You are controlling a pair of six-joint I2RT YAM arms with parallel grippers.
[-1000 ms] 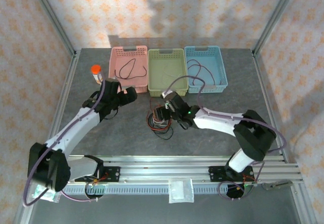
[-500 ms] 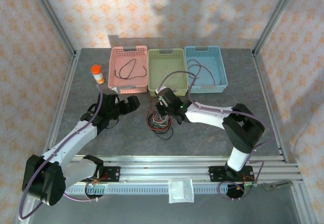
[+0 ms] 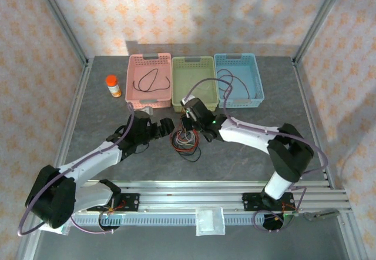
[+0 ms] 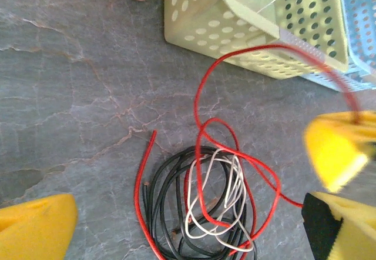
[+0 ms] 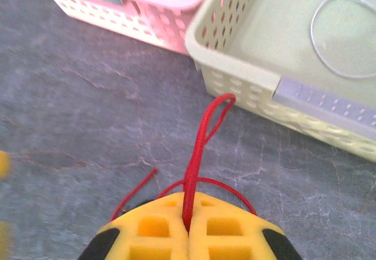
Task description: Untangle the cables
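Note:
The cables (image 3: 185,141) lie as a tangle of red, black and white loops on the grey table, in front of the green basket (image 3: 194,106). My right gripper (image 3: 189,123) is at the pile's far edge, shut on a red cable (image 5: 198,136) that rises as a narrow loop from between its yellow fingers (image 5: 158,236). My left gripper (image 3: 163,126) is wide open just left of the pile. In the left wrist view the tangle (image 4: 200,207) lies between its spread jaws, with nothing gripped. The red strand (image 4: 276,47) arches up to the right gripper's yellow tip (image 4: 338,148).
Three baskets stand in a row at the back: pink (image 3: 149,102) with a black cable inside, green with a white cable (image 5: 341,36), and blue (image 3: 241,102) with a cable too. An orange-capped bottle (image 3: 113,86) stands left of the pink basket.
The right gripper has closed on the red cable at the pile. My left arm has swung right and lower, bringing its open gripper up to the pile's left side.

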